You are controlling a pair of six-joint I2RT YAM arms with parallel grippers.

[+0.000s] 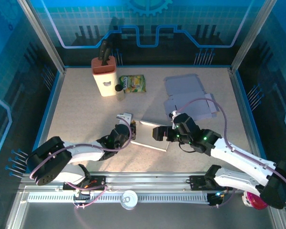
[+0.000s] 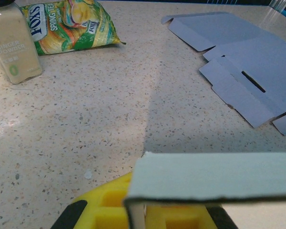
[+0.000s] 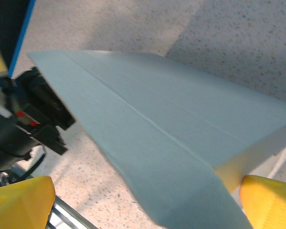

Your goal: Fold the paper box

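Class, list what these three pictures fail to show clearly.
Left wrist view: paper box, blurred close up, hides how the left gripper grips.
Left wrist view: ginger powder jar, lid cut off by top edge.
Right wrist view: the box hides the table beneath.

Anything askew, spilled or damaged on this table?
Nothing stands out. The half-folded paper box shows no visible tear, its left edge pinched by the left gripper. The spare flat boxes lie overlapped at the far right; the jar stands upright beside the candy bag.
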